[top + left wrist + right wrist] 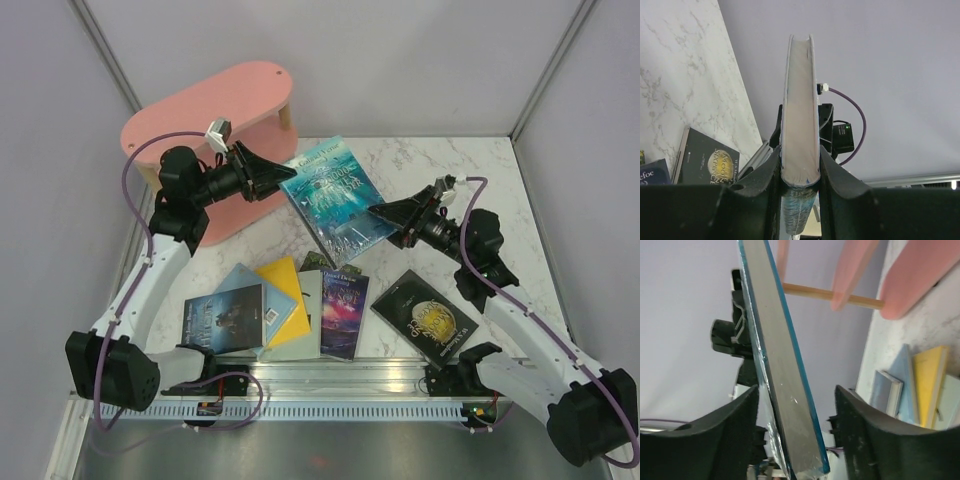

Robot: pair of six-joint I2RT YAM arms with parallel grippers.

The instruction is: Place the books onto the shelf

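Top external view: the teal book (335, 195) is clamped by the left gripper (283, 178), and the right gripper (380, 211) is spread loosely around its opposite edge. No book is seen on the shelf (200, 110); the other books (340, 305) lie below both grippers on the worktop (470, 170).

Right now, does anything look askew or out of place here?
Yes. The teal book hangs tilted in the air, clamped by the left hand, while the right hand stands open around its other edge. On the table, the yellow book lies crooked, overlapping the light blue book.

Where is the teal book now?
Top view, centre: teal book held aloft by the left gripper, right gripper straddling its other edge, just right of the pink shelf.
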